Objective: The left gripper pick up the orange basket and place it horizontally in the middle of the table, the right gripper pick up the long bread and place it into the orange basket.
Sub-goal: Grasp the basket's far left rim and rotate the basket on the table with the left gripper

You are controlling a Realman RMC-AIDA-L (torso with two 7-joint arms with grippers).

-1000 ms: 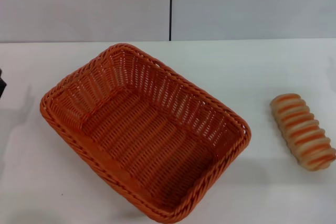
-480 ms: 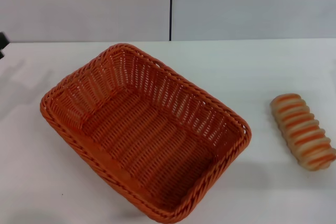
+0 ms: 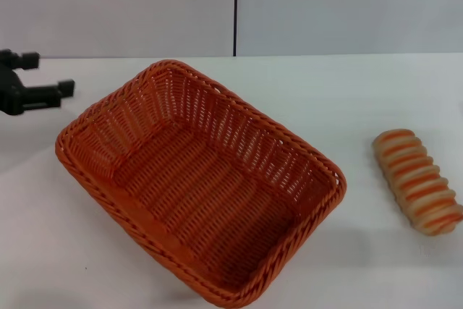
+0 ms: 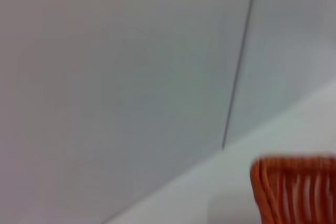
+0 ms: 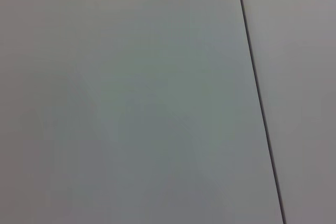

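Note:
The orange basket [image 3: 202, 186] lies empty and skewed on the white table [image 3: 362, 85], one corner toward the far left, another toward the near right. My left gripper [image 3: 49, 74] hovers at the far left of the head view, just left of the basket's far-left corner, open, with nothing between its fingers. In the left wrist view a corner of the orange basket [image 4: 294, 190] shows low against the table. The long bread [image 3: 417, 180], tan with orange stripes, rests on the table to the right of the basket. My right gripper is out of view.
A grey wall [image 3: 145, 5] with a dark vertical seam [image 3: 235, 9] stands behind the table's far edge. The right wrist view holds only that wall and the seam [image 5: 260, 108]. White tabletop lies between the basket and the bread.
My left gripper has come into the head view from the left edge and moved up toward the basket's far-left corner. Basket and bread have not moved.

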